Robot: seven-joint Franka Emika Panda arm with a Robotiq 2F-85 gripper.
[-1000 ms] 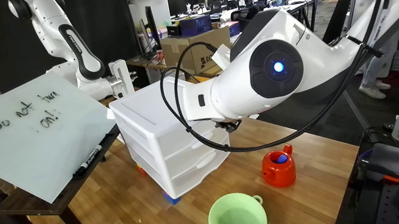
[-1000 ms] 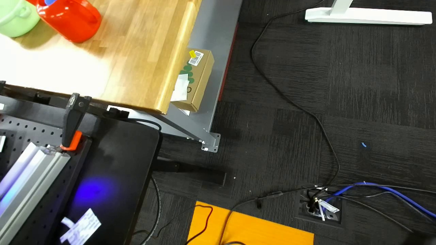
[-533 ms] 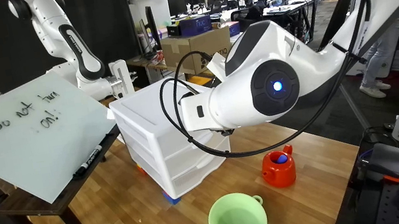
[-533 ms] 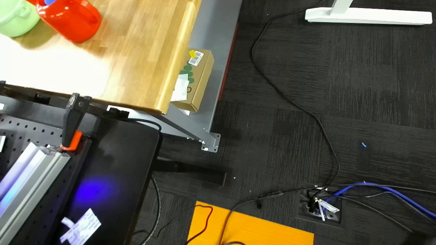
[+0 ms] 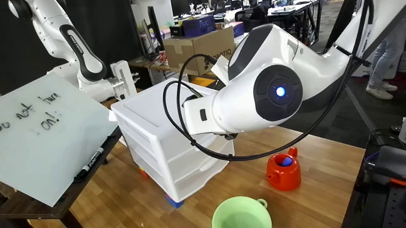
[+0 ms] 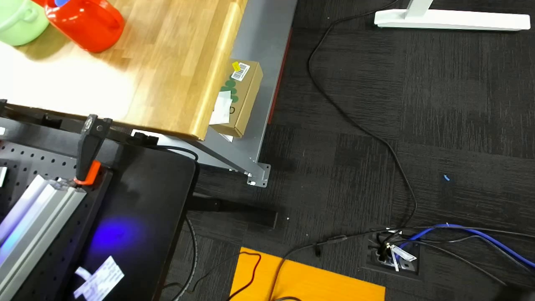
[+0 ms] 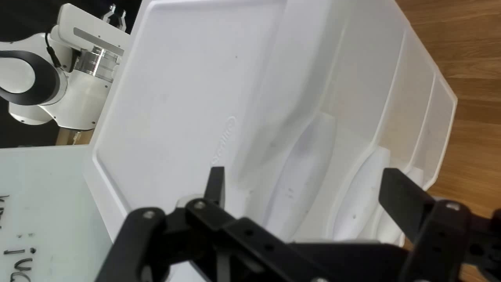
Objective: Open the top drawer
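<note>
Top drawer [image 5: 181,143], the uppermost of three in a white plastic drawer unit [image 5: 147,152] set on a wooden table [image 5: 155,225]. In an exterior view, one end of the drawer front is exposed and appears in line with the fronts beneath; the remainder is hidden behind the robot arm [image 5: 314,62] and a looped black cable [image 5: 251,158]. The arm's far end is concealed by the arm itself, and a small dark part [image 5: 228,136] seen below it cannot be identified. A second arm [image 5: 76,48] is partly masked by a whiteboard [image 5: 33,146].

In an exterior view, a green pot [image 6: 19,25] is cut off by the left and top edges, and a red watering can [image 6: 90,29] by the top edge. Pot and can are shown in both exterior views. The table surface is bleached by glare, and a cardboard box [image 6: 244,98] is partly hidden below its edge.

In the wrist view, the gripper [image 7: 305,186] is cut off by the lower edge. Its fingers [image 7: 403,199] are spread wide, and nothing is held between them. The top drawer's handle [image 7: 303,172] is seen beyond the gap, its lower end covered by the gripper; whether any surface is touched cannot be told. Raised lettering [image 7: 225,139] on the unit's top is faint. The whiteboard and second arm are cut off at the left.
</note>
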